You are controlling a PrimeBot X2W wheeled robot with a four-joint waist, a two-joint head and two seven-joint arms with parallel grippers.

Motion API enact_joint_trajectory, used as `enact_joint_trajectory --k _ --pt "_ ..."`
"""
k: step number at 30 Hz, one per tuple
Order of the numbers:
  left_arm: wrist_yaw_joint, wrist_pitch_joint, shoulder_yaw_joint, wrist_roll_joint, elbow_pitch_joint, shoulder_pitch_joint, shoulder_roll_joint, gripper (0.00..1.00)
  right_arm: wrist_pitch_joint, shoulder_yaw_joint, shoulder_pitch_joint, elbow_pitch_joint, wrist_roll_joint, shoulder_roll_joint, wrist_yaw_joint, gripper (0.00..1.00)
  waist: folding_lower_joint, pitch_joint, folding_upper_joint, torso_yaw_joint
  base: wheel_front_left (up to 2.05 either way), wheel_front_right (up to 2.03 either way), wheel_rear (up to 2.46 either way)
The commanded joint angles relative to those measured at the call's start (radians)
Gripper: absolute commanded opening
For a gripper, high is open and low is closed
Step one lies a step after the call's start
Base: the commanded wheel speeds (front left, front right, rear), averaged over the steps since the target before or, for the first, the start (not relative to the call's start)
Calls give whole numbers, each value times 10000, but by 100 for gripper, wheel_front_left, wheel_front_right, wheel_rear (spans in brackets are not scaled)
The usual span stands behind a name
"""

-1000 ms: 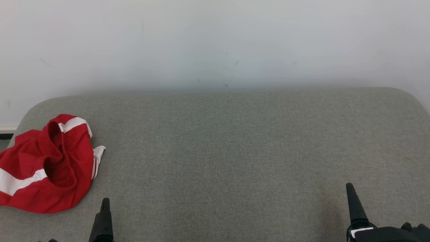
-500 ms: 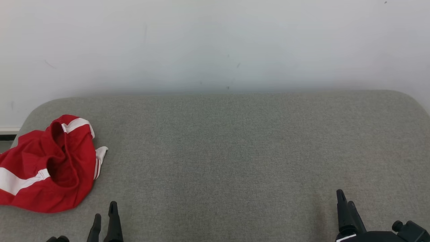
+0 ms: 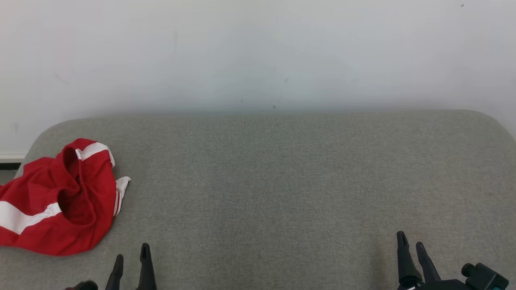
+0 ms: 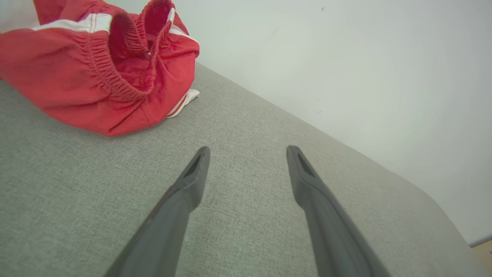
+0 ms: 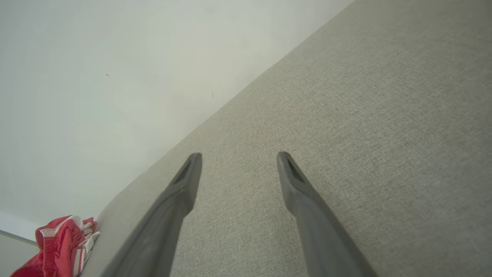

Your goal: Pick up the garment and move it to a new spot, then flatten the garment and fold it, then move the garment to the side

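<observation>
Head view: step one, garment not yet lifted.
Left gripper point(image 3: 132, 253) and right gripper point(image 3: 410, 241), spread and empty, sit at 7 and 5 o'clock over the pad point(image 3: 282, 181); the garment point(image 3: 56, 201) lies crumpled at 9 o'clock, near the left one. Next move, likely: left gripper reaches toward 10 o'clock and pinches a fold.
</observation>
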Motion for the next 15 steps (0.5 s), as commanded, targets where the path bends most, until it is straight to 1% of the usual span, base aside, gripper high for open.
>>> enact_joint_trajectory --k 1,5,15 --pt "61 -141 -58 483 -111 22 56 100 -109 23 14 -45 -405 -39 37 100 0 -9 0 1 0 0 0" --pt "96 -244 -136 1000 -158 55 65 100 -195 63 44 -37 -823 -40 39 100 0 -26 0 0 0 0 0" --pt "92 -471 -269 1893 -161 170 73 100 -349 140 128 -44 -1679 -43 41 100 0 -102 0 14 0 0 0"
